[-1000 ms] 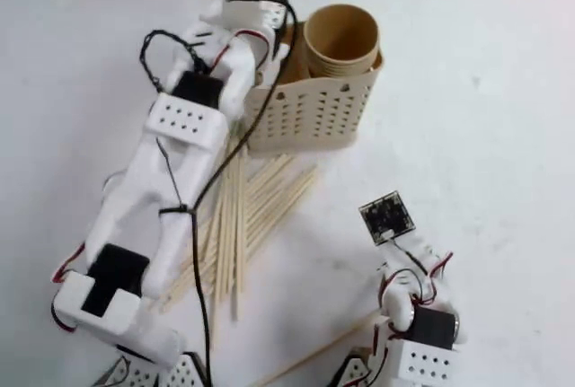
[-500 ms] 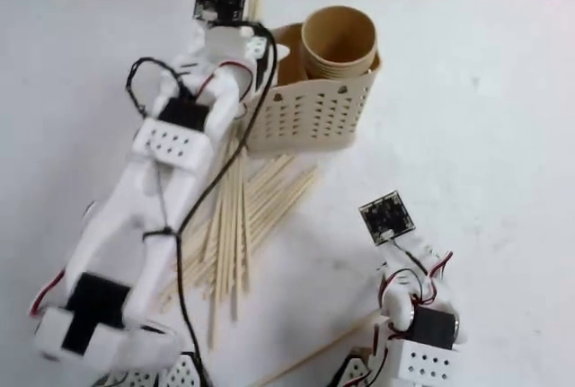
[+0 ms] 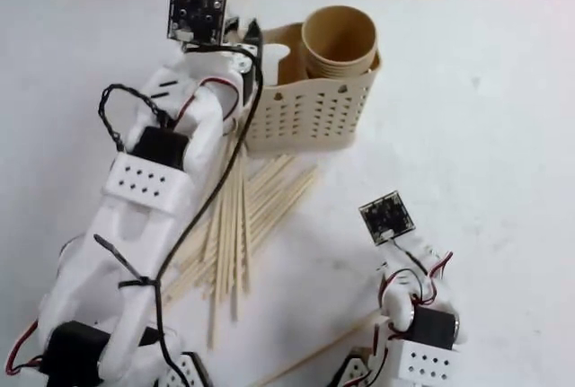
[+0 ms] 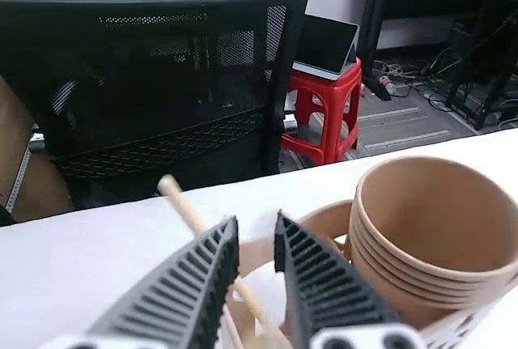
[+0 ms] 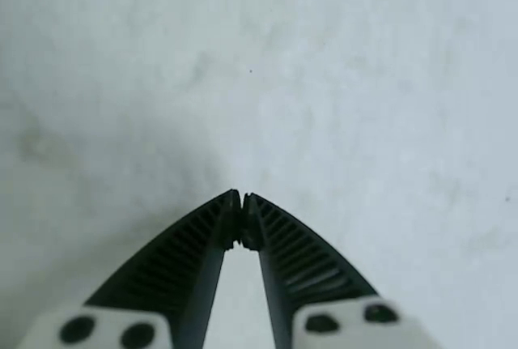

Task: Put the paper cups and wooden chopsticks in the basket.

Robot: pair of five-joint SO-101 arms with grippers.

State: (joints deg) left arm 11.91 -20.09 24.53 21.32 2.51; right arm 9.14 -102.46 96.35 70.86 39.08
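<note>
Toward the far side of the white desk (image 3: 503, 136): a cream plastic basket (image 3: 310, 118), rectangular, upright, its walls perforated with rows of small holes. A stack of tan paper cups (image 3: 340, 41) is nested mouth-up in the end away from the left gripper (image 4: 255, 227), rims smooth and round. Left gripper sits just over the basket's other end, ribbed black jaws slightly parted, clamping nothing. One round pale wooden chopstick (image 4: 182, 203) slants just beyond them; its lower end is hidden, so can't tell what it rests on. A loose pile of thin wooden chopsticks (image 3: 238, 216) is fanned on the desk right in front of the basket, partly covered by the white left arm (image 3: 153, 180) and its cable. A stray chopstick (image 3: 314, 351) lies by the right arm's base. Right gripper (image 5: 242, 203): jaws clenched tip to tip over bare matte desk. Behind the desk: black mesh office chair (image 4: 162, 82), red plastic stool (image 4: 324, 114).
</note>
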